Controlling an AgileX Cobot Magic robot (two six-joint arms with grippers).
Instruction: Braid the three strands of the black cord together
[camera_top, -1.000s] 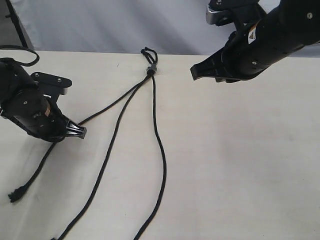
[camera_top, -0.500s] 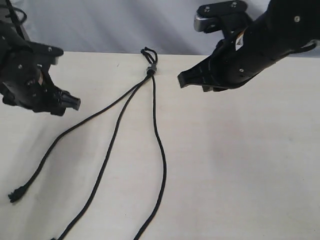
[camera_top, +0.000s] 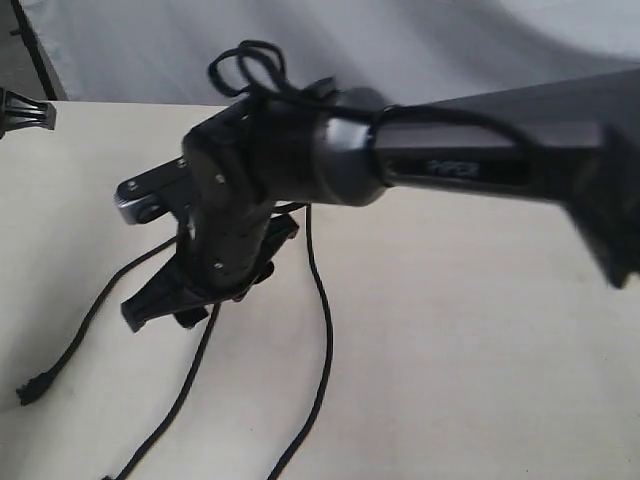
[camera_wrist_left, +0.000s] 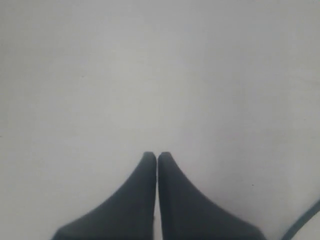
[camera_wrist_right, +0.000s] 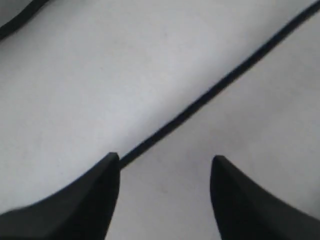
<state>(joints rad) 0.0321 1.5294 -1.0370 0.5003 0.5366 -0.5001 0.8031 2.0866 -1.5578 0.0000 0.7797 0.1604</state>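
Observation:
The black cord lies fanned out on the pale table. Its left strand (camera_top: 90, 310) ends in a frayed tip (camera_top: 30, 390). The middle strand (camera_top: 185, 385) and right strand (camera_top: 325, 330) run off the near edge. The grey band is hidden behind my right arm. My right gripper (camera_top: 160, 315) hangs open low over the left and middle strands, holding nothing. In the right wrist view a strand (camera_wrist_right: 215, 90) runs diagonally up to one fingertip (camera_wrist_right: 111, 165) of the open right gripper (camera_wrist_right: 165, 161), and another strand (camera_wrist_right: 20, 17) crosses a corner. My left gripper (camera_top: 40, 113) (camera_wrist_left: 157, 156) is shut and empty.
The right arm's thick body (camera_top: 450, 165) stretches across the table's middle, with glossy cable loops (camera_top: 245, 65) on its wrist. A grey backdrop (camera_top: 450, 40) rises behind the table. A dark curved line (camera_wrist_left: 305, 225) shows in a corner of the left wrist view.
My right arm swung from the upper right across to the left, down over the strands. My left gripper pulled back to the far left edge. The cord has not moved.

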